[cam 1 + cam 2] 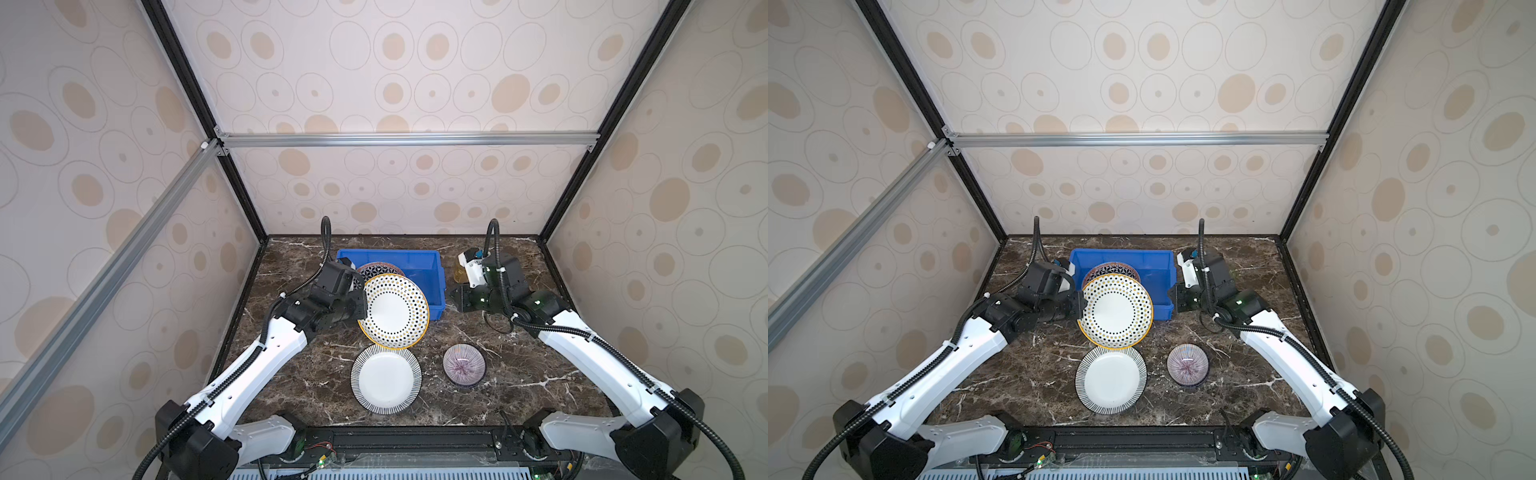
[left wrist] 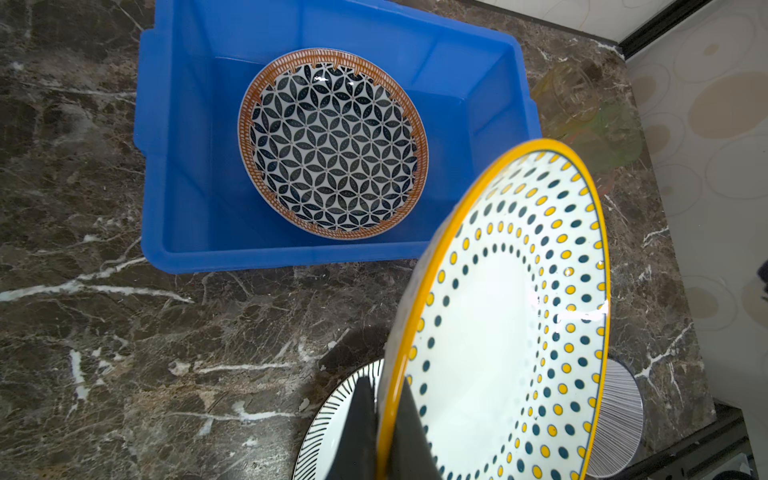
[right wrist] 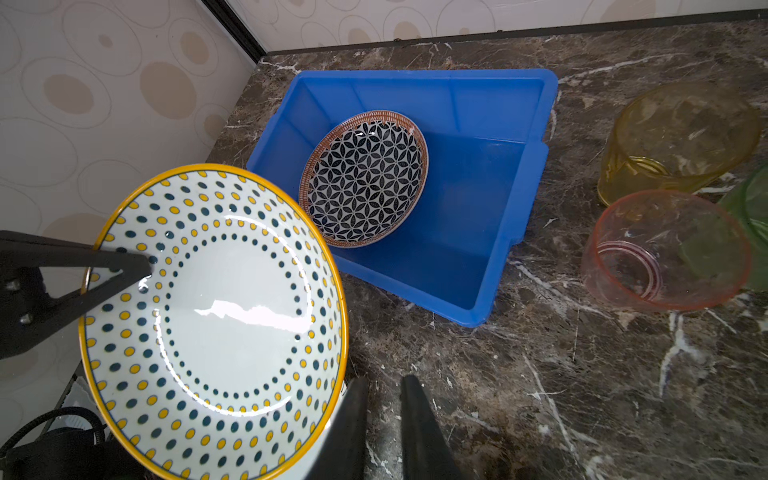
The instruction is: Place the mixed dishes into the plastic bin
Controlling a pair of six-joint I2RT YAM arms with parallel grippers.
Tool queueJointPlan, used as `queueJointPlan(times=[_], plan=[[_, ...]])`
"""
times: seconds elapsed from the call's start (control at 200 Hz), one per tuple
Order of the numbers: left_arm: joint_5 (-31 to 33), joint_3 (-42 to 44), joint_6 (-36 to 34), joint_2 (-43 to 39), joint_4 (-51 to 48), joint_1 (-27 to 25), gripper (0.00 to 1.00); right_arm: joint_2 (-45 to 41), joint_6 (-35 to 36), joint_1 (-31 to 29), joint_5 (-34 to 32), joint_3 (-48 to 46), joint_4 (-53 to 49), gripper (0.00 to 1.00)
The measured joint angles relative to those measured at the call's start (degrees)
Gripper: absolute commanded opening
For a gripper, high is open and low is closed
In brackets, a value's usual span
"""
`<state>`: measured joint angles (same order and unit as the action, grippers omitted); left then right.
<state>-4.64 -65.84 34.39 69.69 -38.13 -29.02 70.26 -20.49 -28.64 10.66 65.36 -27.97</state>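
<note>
Three plates, one bowl, three tumblers and one bin are in sight. The bin [image 1: 390, 252] sits at the 12 o'clock end of the tabletop [image 1: 519, 374], mouth up, its long axis running 9 to 3 o'clock in both top views.

The lattice plate [image 2: 332, 145] lies face up inside the bin, in its 9 o'clock half. The dotted plate [image 1: 395, 313] hangs clear of the tabletop, tilted, with its face turned up toward the top camera. In both top views its 12 o'clock edge overlaps the bin's near wall. The left tool [image 1: 363, 307] is clamped on this plate's rim at 9 o'clock (one finger on the face, one behind). The striped plate [image 1: 386, 379] lies flat and face up at 6 o'clock of the dotted plate. The bowl [image 1: 464, 365] stands mouth up at 3 o'clock of the striped plate, apart from it.

The yellow tumbler [image 3: 681, 137], pink tumbler [image 3: 665, 249] and green tumbler [image 3: 748, 220] cluster on the tabletop beside the bin's 3 o'clock short wall (the green one is cut off by the picture's edge). I cannot tell whether they stand or lie.

The right tool [image 3: 384, 386] hovers near the bin's 3 o'clock wall, its fingers a little apart and holding nothing.
</note>
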Motion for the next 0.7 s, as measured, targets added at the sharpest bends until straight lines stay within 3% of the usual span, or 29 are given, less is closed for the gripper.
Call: queueJointPlan(times=[0.245, 0.7], plan=[[-4.8, -3.2, -1.6, 5.1, 2.4, 5.7, 0.00, 1.1, 0.0, 1.9, 1.5, 1.1, 0.1, 0.20], [-10.2, -9.8, -4.7, 14.4, 5.0, 11.0, 0.00, 4.5, 0.0, 3.5, 2.9, 4.9, -0.4, 0.23]])
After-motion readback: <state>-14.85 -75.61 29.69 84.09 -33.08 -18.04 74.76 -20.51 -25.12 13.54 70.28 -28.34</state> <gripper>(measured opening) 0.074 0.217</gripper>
